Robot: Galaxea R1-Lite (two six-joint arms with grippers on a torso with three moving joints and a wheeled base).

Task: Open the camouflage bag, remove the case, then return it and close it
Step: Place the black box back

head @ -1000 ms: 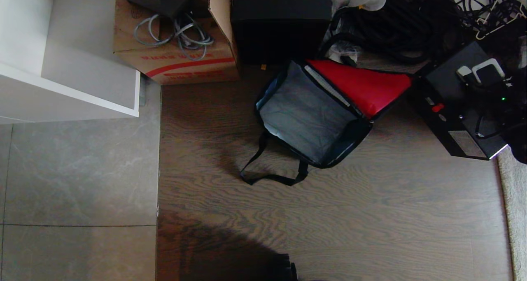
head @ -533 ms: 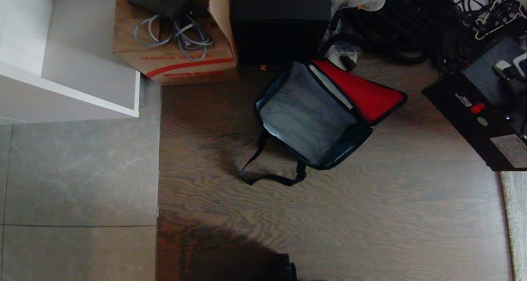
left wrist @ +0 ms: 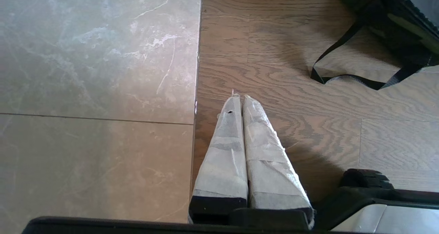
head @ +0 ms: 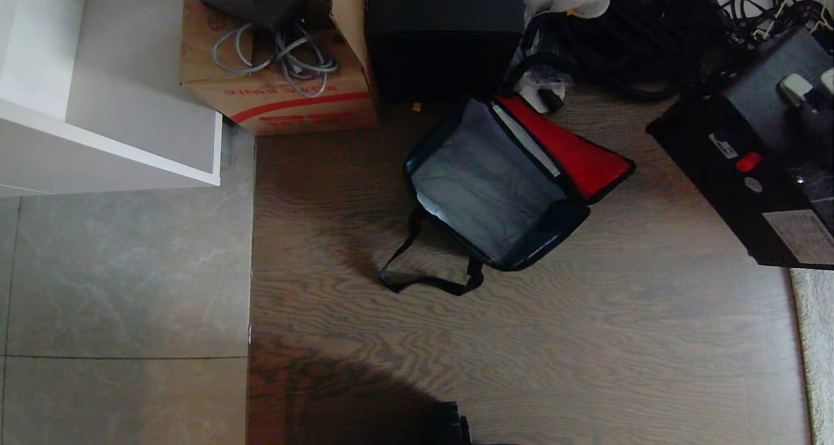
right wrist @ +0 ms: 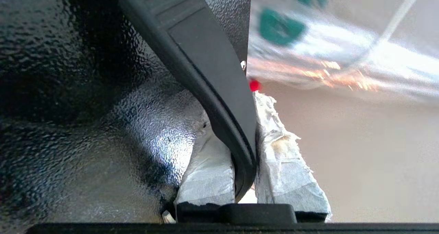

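the case [head: 749, 171] hung at the head view's right edge, clear of the open camouflage bag [head: 488, 184] on the wood floor. the right gripper [right wrist: 245, 138] was clamped on its black handle [right wrist: 205, 66], the sensible hold: rigid, probably weighty, likely to swing. the far end was cut off. the left gripper [left wrist: 240, 100] was closed, idle.

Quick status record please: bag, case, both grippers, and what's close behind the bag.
bag: camouflage bag lies open on the wood floor, red-lined lid flipped back, grey inside empty
case: case is out of the bag, at the head view's right edge
right gripper: right gripper shut on the case's handle
left gripper: left gripper shut, empty, over the floor
behind bag: cardboard box, tall black box
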